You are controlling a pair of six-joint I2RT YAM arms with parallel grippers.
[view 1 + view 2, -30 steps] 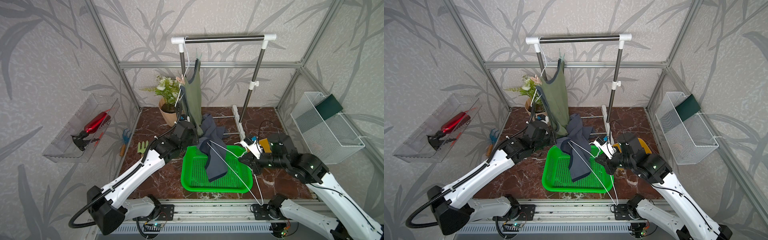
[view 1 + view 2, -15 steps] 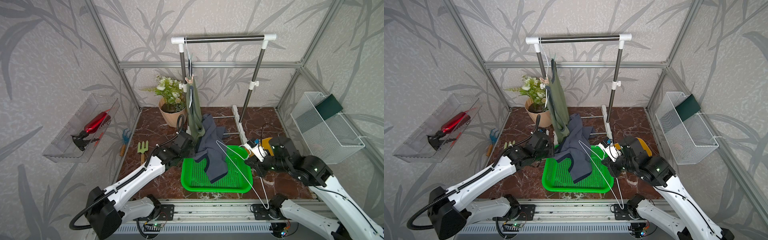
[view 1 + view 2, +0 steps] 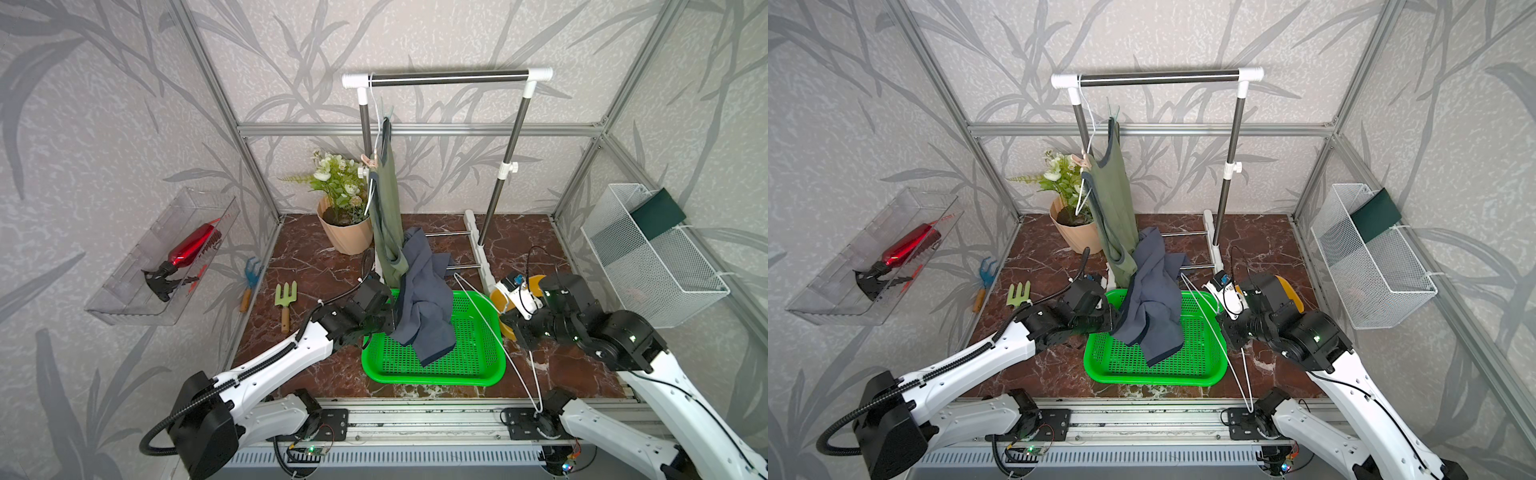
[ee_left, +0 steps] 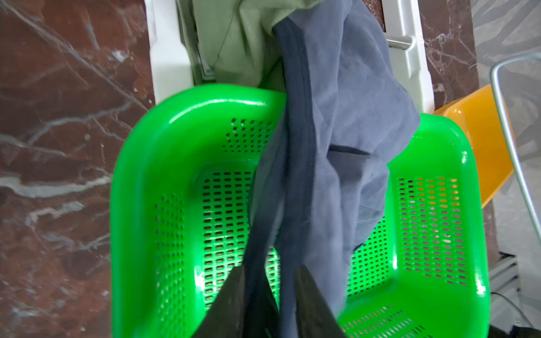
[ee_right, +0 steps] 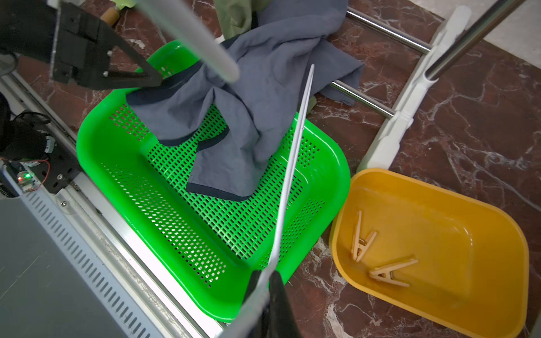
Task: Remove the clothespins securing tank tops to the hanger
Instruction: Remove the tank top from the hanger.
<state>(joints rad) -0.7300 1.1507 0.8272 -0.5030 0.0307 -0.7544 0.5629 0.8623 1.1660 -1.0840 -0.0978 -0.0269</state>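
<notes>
Hanger (image 5: 292, 164) blurs where right fingers (image 5: 282, 304) pinch it.

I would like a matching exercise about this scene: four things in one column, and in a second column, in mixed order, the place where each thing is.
Things
1. olive tank top
2. grey-blue tank top
3. two loose clothespins
4. bare white hanger

Places
A. in the yellow tub
B. gripped in the right hand
C. hanging from the rack
D. lying partly in the green basket

Pairs: 1-C, 2-D, 3-A, 4-B
</notes>
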